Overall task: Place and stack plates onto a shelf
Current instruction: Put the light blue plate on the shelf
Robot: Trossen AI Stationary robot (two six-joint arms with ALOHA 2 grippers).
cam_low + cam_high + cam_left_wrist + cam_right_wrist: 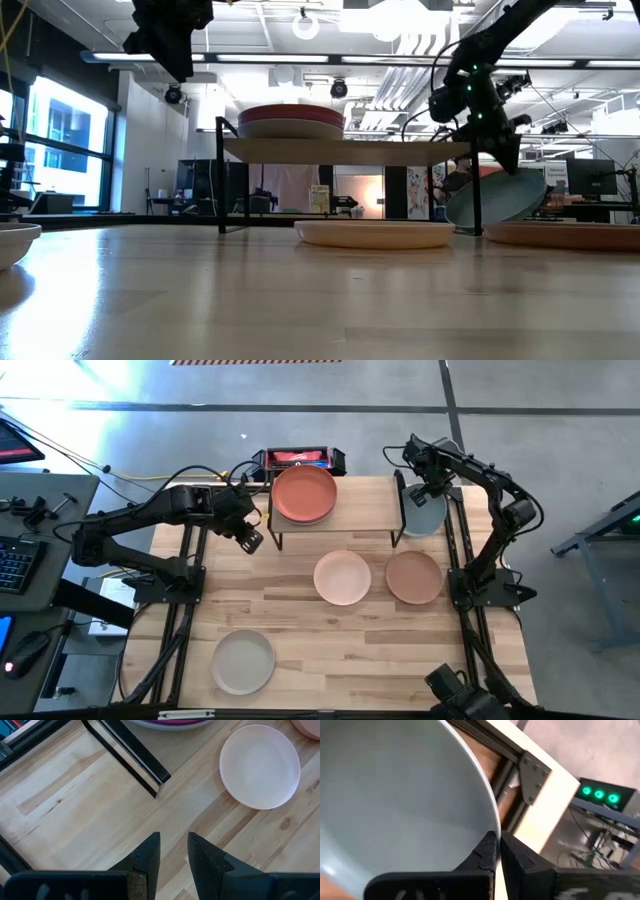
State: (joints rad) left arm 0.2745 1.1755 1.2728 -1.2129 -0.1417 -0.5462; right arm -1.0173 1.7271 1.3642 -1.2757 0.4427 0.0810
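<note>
Right gripper: The right gripper (432, 490) is sitting in the upper right of the high view, beside the right end of the shelf (365, 510). Its fingers are pinching the rim of a pale teal plate (424, 515), as the right wrist view is showing.

Teal plate: In the low view it is hanging tilted (497, 198), with its lower edge under the level of the shelf board and near the table. It is not lying on the shelf yet.

Left gripper: The left gripper (250, 540) is hovering at the left end of the shelf, left of centre in the high view. Its fingers are standing a little apart with nothing between them, over bare wood.

Shelf: A stack with a terracotta plate (304, 494) on top is occupying its left half. The right half is looking free.

Plates on the table: A peach plate (342, 577) and a tan plate (414, 577) are lying in front of the shelf, and an off-white plate (243, 661) is waiting at the lower left.

Step in hand: Probably the teal plate is going up onto the free right half.

Risk: The grasp is only on the thin rim, so the plate may be swinging or slipping out. Because it is hanging low and tilted, it may be knocking the shelf edge or the black leg when it is lifted, and this could push the shelf and disturb the stack.
</note>
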